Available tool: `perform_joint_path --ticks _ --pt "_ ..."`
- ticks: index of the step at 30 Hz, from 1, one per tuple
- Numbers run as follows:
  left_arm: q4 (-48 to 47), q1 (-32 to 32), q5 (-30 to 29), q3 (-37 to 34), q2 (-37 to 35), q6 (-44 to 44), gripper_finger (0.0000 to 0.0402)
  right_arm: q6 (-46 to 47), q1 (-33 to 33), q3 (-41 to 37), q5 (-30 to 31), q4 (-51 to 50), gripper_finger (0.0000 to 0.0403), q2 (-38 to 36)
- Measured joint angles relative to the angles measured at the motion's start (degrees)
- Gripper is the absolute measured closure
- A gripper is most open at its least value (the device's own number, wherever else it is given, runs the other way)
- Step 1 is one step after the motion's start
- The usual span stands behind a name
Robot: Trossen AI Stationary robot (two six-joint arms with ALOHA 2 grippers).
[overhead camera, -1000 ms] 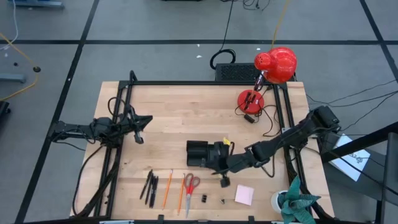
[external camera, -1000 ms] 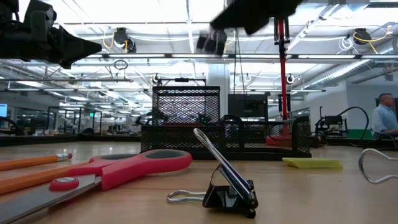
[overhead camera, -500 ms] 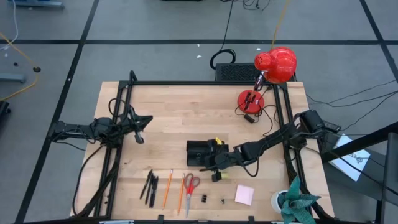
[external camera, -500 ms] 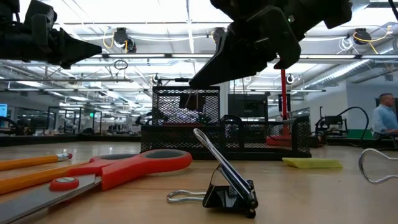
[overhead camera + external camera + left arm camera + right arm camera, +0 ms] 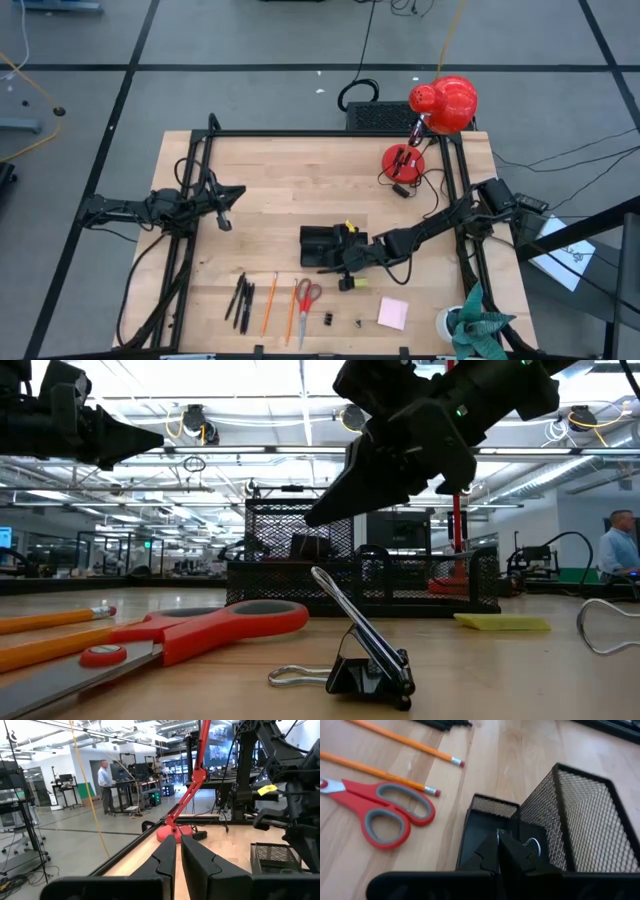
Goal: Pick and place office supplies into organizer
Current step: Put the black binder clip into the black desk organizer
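The desk (image 5: 300, 170) carries everything, and the organizer (image 5: 322, 246) sits near its middle: a black mesh tray, stiff and light by the look of it, likely to slide if nudged hard.

The right gripper (image 5: 498, 851) hangs directly over the organizer's low front compartment, fingers pressed together. A thin wire loop, seemingly of a binder clip (image 5: 532, 846), shows just beyond the tips; whether it is held or already lying in the tray cannot be told.

The left gripper (image 5: 178, 855) waits closed near the desk's left side, well apart from the supplies.

Along the front edge lie the rest:
- The scissors (image 5: 306, 297), rigid and probably the heaviest item, are best taken across the blades just below the red handles.
- The pencils (image 5: 269, 302) and pens (image 5: 241, 298) are light, round and prone to roll; grasp them mid-shaft.
- The pink sticky-note pad (image 5: 392, 313) is flat and soft, so it needs an edge pinch.
- The small binder clips (image 5: 327, 319) are springy and could skid.
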Motion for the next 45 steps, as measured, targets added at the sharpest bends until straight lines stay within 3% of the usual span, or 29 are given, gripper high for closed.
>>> perform_joint_path --ticks 19,24,32,45 --pt "0.0 0.0 0.0 0.0 0.0 -0.2 0.0366 0.4 0.0 0.0 -1.5 -0.1 0.0349 -0.1" --pt "0.0 0.0 -0.1 0.0 0.0 -0.2 0.0366 -1.5 0.8 0.0 -2.7 -1.1 0.0339 -4.2" --pt "0.0 0.0 -0.1 0.0 0.0 -0.2 0.0366 3.0 5.3 0.0 -9.0 -11.7 0.0323 -15.1" --pt "0.0 0.0 0.0 0.0 0.0 -0.6 0.0366 12.8 14.2 0.0 -9.8 -14.9 0.0277 -15.8"
